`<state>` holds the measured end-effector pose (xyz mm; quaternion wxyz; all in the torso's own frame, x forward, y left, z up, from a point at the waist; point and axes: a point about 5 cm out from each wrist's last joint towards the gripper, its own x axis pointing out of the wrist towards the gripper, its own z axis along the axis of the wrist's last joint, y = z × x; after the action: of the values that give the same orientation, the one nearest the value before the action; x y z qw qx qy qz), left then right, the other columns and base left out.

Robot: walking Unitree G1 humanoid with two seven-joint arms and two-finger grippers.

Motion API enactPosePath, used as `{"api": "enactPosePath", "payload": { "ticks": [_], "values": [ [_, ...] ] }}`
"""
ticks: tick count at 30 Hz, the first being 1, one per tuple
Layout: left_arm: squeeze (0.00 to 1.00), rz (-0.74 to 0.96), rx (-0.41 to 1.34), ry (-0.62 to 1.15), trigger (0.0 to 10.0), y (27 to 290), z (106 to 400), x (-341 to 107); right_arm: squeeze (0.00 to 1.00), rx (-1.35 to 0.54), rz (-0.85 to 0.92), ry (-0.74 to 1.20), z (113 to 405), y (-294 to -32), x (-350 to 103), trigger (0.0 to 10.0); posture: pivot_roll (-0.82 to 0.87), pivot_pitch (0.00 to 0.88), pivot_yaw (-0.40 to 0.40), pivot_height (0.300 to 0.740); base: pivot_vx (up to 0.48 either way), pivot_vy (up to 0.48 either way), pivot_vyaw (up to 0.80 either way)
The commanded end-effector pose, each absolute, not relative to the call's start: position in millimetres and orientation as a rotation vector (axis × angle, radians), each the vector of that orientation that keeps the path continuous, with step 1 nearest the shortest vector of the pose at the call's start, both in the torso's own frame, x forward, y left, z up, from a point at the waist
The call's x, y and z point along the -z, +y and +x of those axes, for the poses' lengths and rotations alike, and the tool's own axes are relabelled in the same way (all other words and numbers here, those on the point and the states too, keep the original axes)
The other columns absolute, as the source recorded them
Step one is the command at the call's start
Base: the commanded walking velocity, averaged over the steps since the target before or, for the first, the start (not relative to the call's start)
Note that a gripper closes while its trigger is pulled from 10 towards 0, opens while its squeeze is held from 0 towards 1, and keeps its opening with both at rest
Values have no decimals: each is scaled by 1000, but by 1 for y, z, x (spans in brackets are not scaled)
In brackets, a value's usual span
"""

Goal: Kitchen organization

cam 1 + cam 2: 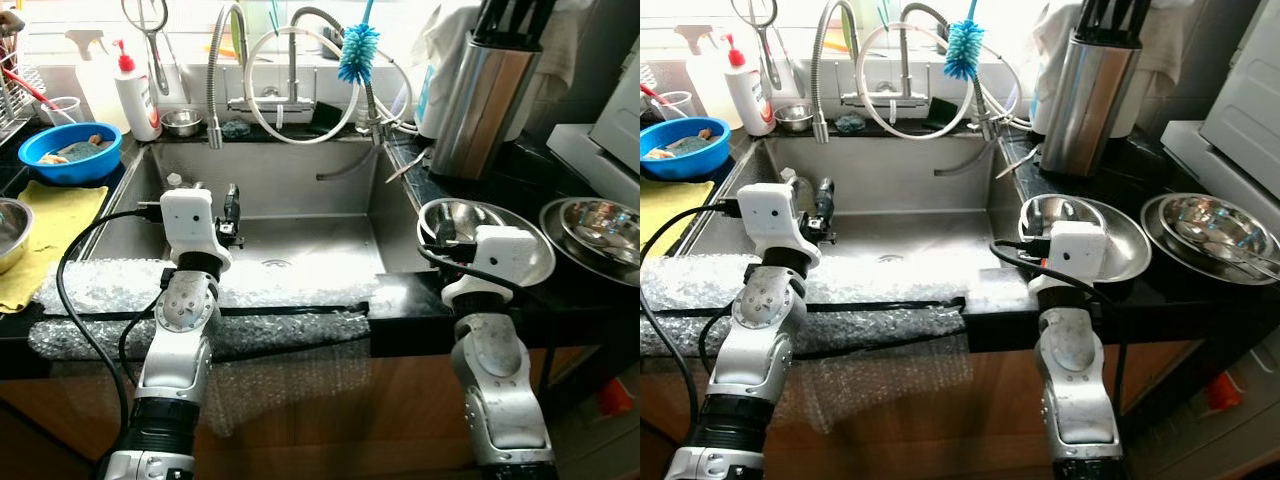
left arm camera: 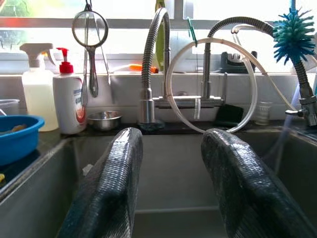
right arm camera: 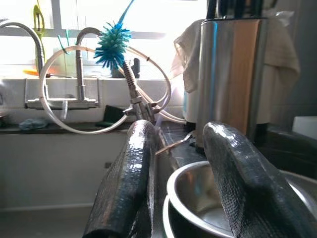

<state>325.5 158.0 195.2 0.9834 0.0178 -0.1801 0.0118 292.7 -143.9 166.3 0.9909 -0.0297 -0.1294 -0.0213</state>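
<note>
A: Left gripper (image 2: 168,188) is out over the sink (image 1: 300,190), fingers (image 2: 106,188) spread wide with nothing between them. Straight ahead of it stands the tap (image 2: 151,64), with a white hose (image 2: 213,84) looped beside it.

B: And the right gripper (image 3: 185,183)?

A: Parted just as wide, also empty. It hangs at the rim of a steel bowl (image 3: 198,198) on the counter, one finger (image 3: 126,188) outside the rim on the sink side, the other over the bowl. Whether either one touches the metal, I cannot tell.

B: What sits past that bowl?

A: A steel knife block (image 3: 230,74) stands beyond it, with a blue brush (image 3: 113,45) up on the tap fitting toward the sink. Further out to the gripper's right sit more steel bowls (image 1: 600,235), nested.

B: Anything off to the left gripper's side?

A: A soap bottle (image 2: 69,104), a spray bottle (image 2: 37,99) and a small steel cup (image 2: 104,120) along the back ledge. Nearer, to its left, a blue bowl (image 1: 70,152) and a yellow cloth (image 1: 55,225). Bubble wrap (image 1: 270,290) lies along the sink's front edge, under the arm.
</note>
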Motion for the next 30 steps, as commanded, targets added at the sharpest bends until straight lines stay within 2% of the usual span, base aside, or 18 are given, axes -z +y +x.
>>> {"api": "enactPosePath", "payload": {
  "ticks": [1,30],
  "values": [
    [0,44,-9,-369,10000,152,327,-196,0,51,-59,-268,293,-147,-170,10000,-109,14,-32,740,251,0,0],
    [0,50,-3,-380,10000,149,328,-197,0,42,-54,-255,294,-145,-169,10000,-111,15,-39,740,272,0,0]
  ]
}}
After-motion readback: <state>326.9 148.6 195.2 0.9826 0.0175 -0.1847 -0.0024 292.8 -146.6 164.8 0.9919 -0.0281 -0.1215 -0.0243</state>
